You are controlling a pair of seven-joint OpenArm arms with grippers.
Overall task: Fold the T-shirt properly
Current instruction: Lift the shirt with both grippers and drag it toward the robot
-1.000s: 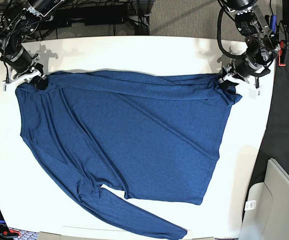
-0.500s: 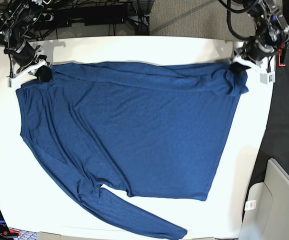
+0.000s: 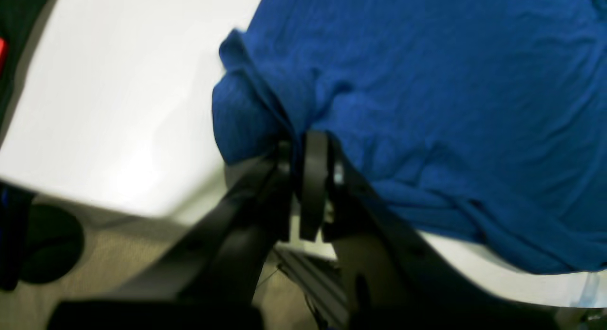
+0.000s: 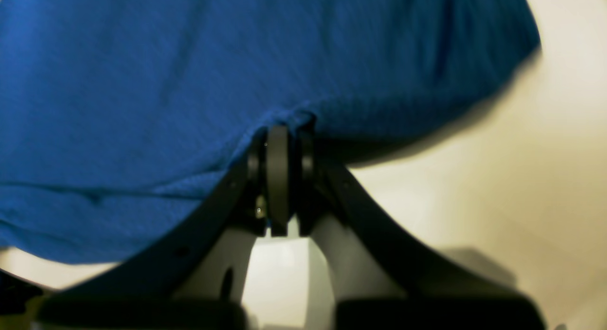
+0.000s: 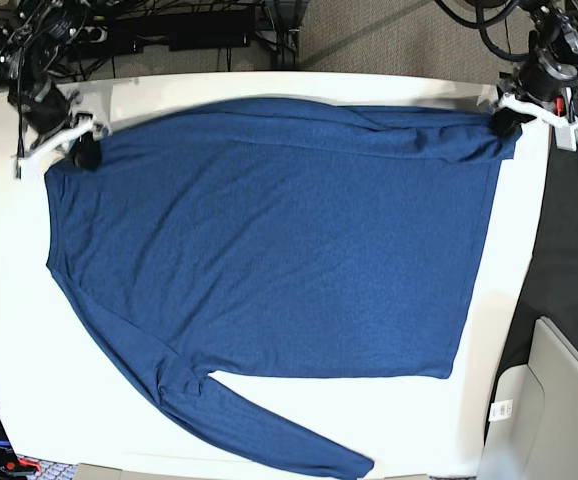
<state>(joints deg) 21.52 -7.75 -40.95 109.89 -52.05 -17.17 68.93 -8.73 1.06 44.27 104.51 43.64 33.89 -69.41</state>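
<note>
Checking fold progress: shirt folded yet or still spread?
Mostly spread. The T-shirt lies open across the table, one sleeve trailing toward the near edge; only a narrow band along the far edge looks doubled over.

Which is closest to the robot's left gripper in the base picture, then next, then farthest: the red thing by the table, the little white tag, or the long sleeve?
From the left gripper:
1. Red thing, right beside it, off the table edge.
2. White tag, near the bottom right.
3. Long sleeve of the T-shirt, along the bottom edge.

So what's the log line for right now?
left gripper: shut on T-shirt corner | right gripper: shut on opposite corner | shirt: spread on table
</note>
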